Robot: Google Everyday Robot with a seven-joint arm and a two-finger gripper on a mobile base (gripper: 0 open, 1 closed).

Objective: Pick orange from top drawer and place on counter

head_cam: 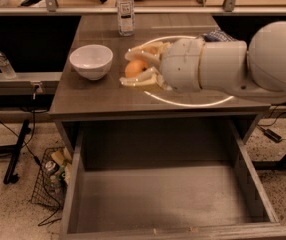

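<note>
My gripper is shut on the orange, a small round orange fruit held between the two pale fingers. It hangs over the counter, at the left edge of the thin white circle, just right of the white bowl. My white arm reaches in from the right and hides much of the circle. The top drawer stands pulled out below the counter, and its grey bottom shows nothing in it.
A white bowl sits on the counter's left part. A clear water bottle stands at the back. A dark snack bag shows partly behind my arm. A wire basket with trash stands on the floor at left.
</note>
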